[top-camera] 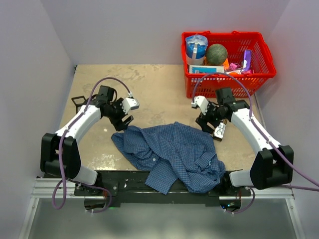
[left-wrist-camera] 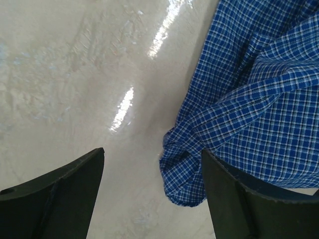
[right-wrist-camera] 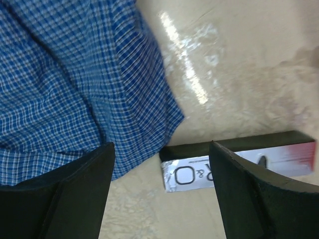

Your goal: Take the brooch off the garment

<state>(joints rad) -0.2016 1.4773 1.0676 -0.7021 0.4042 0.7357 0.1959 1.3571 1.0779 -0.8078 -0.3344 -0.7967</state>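
Two grippers: the left gripper (top-camera: 121,121) and the right gripper (top-camera: 204,122) are both standing wide open, clasping nothing.
Left side: the left gripper (left-wrist-camera: 152,152) is hovering over bare table (top-camera: 149,84) at the garment's (top-camera: 172,154) far-left corner, with a folded edge lying by one finger.
Right side: the right gripper (right-wrist-camera: 162,144) is hovering at the garment's (right-wrist-camera: 65,84) far-right edge, just beside a small black-and-white box (right-wrist-camera: 239,167).
Garment: is lying crumpled between the arms, near their bases.
Brooch: is showing as a small, round, pale spot on the left-middle part of the garment.
Red basket (top-camera: 269,69): is sitting at the far right, holding assorted items.

Garment (top-camera: 174,152): soft checked woven cloth, matt. Table (top-camera: 149,84): smooth, glossy, mottled beige. Basket (top-camera: 259,69): red plastic.
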